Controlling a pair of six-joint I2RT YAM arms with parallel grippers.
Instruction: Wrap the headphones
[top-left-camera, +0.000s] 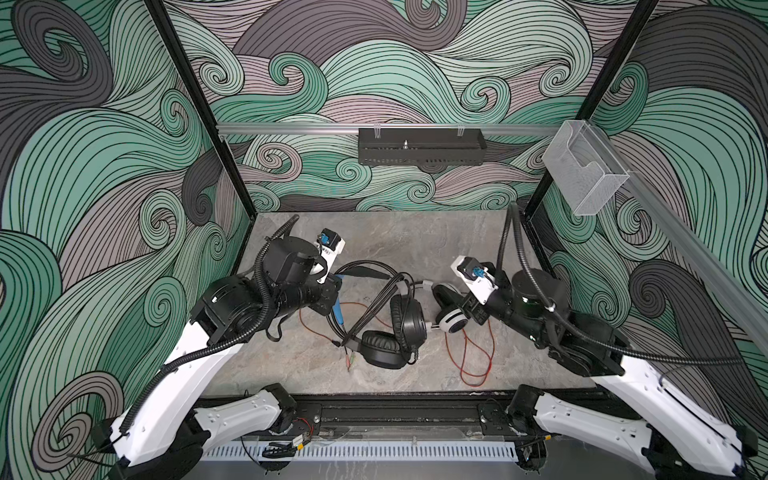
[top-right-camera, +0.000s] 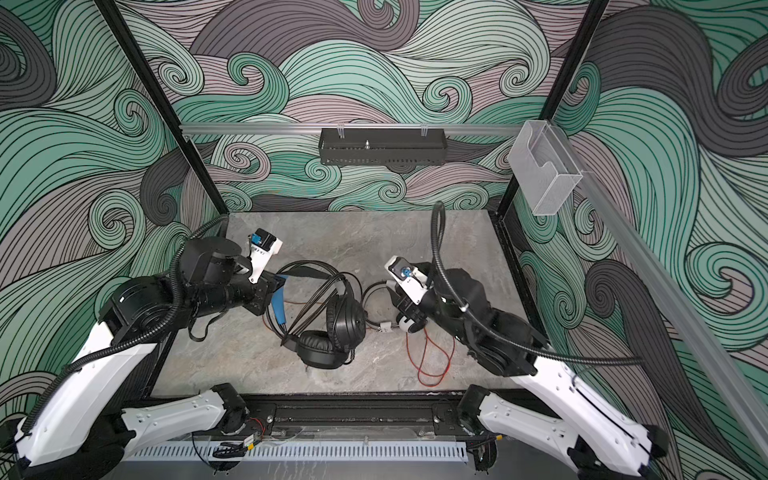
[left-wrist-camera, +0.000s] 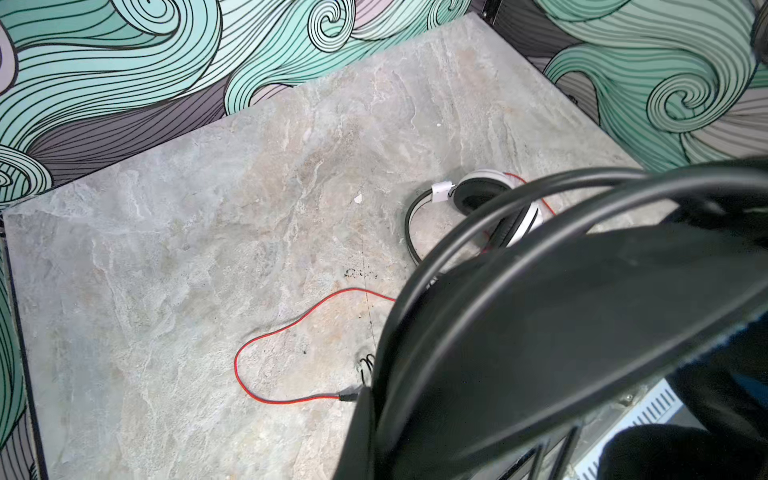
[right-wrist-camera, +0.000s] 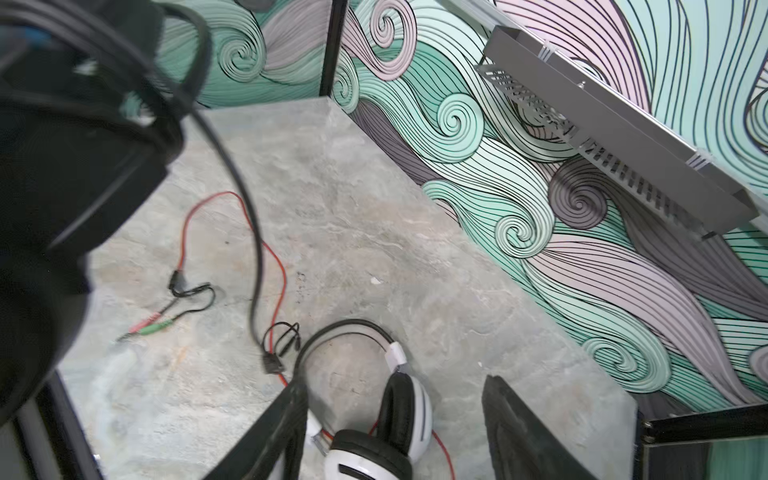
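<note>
The black headphones (top-left-camera: 390, 332) hang above mid-table with their black cable looped in several strands from headband to ear cups. My left gripper (top-left-camera: 332, 295) is shut on their blue-lined headband (left-wrist-camera: 561, 332), holding them raised. The white headphones (top-left-camera: 451, 320) with black cushions lie to the right. Over them my right gripper (right-wrist-camera: 395, 436) stands open, its fingers (right-wrist-camera: 270, 428) high above the white ear cups (right-wrist-camera: 415, 411). Their red cable (top-left-camera: 473, 357) trails loose toward the front, and another stretch of the red cable (left-wrist-camera: 270, 345) lies below the black set.
Pink and green audio plugs (top-left-camera: 349, 359) rest on the stone tabletop (top-left-camera: 291, 365) below the black ear cup. A black tray (top-left-camera: 419, 145) hangs on the back wall and a clear box (top-left-camera: 582, 174) at the right rail. A black frame rail (top-left-camera: 399, 415) borders the front.
</note>
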